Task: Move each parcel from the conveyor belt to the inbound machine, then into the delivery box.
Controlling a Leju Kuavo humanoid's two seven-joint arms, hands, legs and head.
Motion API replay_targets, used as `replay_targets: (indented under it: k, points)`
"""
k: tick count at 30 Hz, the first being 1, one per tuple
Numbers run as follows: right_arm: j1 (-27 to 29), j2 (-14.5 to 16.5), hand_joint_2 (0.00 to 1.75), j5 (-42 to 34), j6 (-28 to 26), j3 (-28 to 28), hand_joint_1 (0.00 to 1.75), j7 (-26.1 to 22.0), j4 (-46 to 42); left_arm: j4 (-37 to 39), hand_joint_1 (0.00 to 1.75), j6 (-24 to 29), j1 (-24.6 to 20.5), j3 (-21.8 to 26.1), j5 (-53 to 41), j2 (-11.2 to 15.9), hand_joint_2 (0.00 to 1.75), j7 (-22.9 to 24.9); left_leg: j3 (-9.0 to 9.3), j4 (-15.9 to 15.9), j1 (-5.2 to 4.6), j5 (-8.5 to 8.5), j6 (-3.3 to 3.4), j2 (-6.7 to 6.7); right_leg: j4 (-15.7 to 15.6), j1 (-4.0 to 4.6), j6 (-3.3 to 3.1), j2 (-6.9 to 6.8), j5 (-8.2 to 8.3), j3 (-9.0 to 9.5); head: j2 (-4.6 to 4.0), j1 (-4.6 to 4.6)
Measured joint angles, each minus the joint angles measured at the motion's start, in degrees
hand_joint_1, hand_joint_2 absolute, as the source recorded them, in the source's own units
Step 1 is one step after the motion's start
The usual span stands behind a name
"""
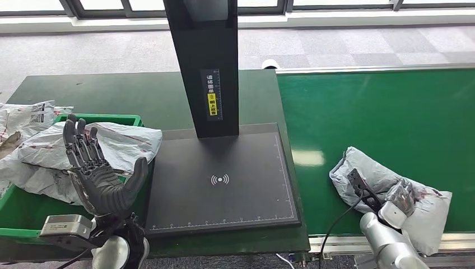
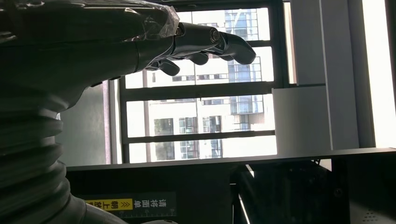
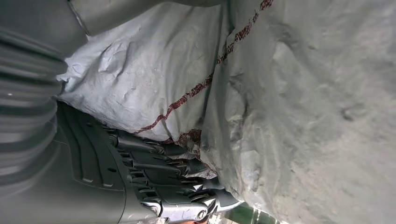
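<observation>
A crumpled grey parcel with dark red print lies on the green conveyor belt near its front edge. My right hand lies on it, fingers open against the plastic; up close the dark fingers rest against a fold of the parcel, not gripping it. The inbound machine's black scan plate lies bare to the left of the belt. My left hand is raised open, palm up, fingers spread, over the green delivery box, which holds grey parcels.
The machine's black post rises from the back of the plate, with a yellow label. More grey parcels lie on the dark green table left of the box. The belt's metal front rail runs just below my right wrist.
</observation>
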Motion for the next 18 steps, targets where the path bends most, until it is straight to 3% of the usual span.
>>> replay_targets:
  k: [18]
  points:
    - [0.01,0.10,1.75,0.00,0.10,-0.26,0.00,0.00,0.33,0.36,0.00,0.00,-0.07,0.00,0.00,-0.02,1.75,0.00,0.00,0.11,0.00,-0.02,0.08,-0.15,-0.01,0.00,0.03,-0.15,-0.01,0.11,0.00,0.00]
